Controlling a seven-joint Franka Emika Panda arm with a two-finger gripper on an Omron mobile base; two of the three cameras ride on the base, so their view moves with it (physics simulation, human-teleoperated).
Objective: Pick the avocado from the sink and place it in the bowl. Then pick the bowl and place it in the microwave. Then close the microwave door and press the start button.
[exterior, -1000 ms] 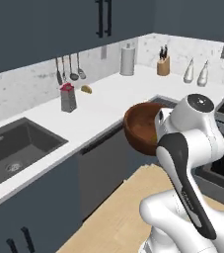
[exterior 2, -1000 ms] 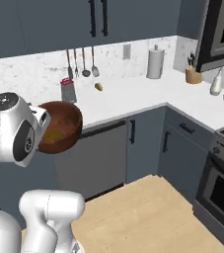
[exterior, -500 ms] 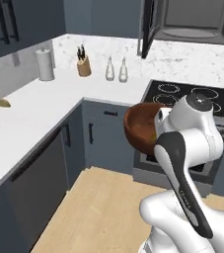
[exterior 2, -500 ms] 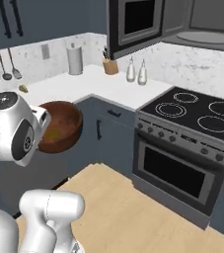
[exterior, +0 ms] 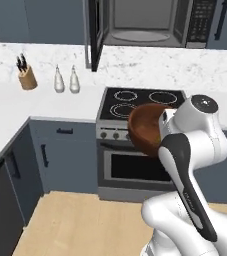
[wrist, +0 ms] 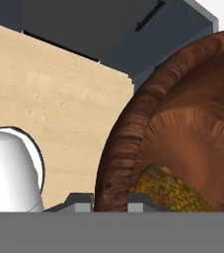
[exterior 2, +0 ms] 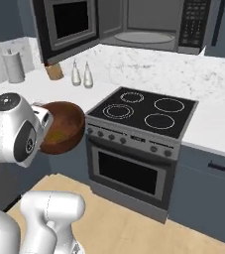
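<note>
My gripper (wrist: 110,202) is shut on the rim of the reddish-brown bowl (wrist: 182,123), one fingertip on each side of the wall. The avocado (wrist: 175,190) lies inside the bowl, at its bottom. The bowl (exterior: 146,127) hangs tilted at stove height in front of the range, and from the other side the bowl (exterior 2: 63,126) is level with the oven's knobs. Above the stove the microwave (exterior: 140,22) stands open, its glass turntable bare. The microwave door (exterior 2: 67,25) is swung out to the left, and the keypad panel (exterior 2: 192,25) is on the right. The sink is out of view.
A black stove (exterior: 140,100) with an oven (exterior 2: 134,173) below it stands straight ahead. On the white counter to the left are a knife block (exterior: 27,77), two bottles (exterior: 66,80) and a paper towel roll (exterior 2: 14,67). Wood floor (exterior: 80,220) lies in front.
The whole view has swung from the sink counter past the corner to the stove and open microwave, so the base has moved. The bowl stays in my gripper as before.
</note>
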